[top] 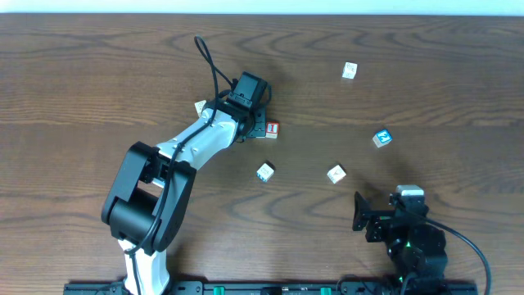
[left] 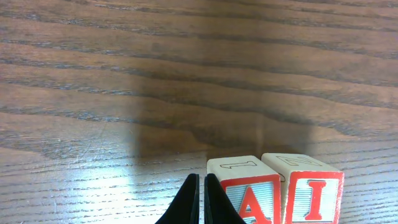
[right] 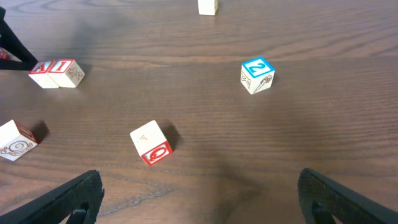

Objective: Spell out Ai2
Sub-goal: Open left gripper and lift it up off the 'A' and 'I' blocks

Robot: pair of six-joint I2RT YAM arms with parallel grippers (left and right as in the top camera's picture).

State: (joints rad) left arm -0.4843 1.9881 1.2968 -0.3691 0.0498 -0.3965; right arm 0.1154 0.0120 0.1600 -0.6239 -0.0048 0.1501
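The A block (left: 247, 194) and the I block (left: 313, 190), both white with red letters, stand side by side and touching on the wooden table. My left gripper (left: 200, 198) is shut and empty, its tips just left of the A block. In the overhead view the left gripper (top: 255, 123) covers the A block, with the I block (top: 273, 129) at its right. The blue 2 block (top: 381, 138) lies far to the right, also seen in the right wrist view (right: 257, 74). My right gripper (right: 199, 205) is open and empty near the front edge (top: 385, 211).
Other loose blocks: one at the back right (top: 350, 70), two in the middle (top: 264, 171) (top: 336, 173), and one by the left arm (top: 200, 106). A red-faced block (right: 152, 143) lies just ahead of the right gripper.
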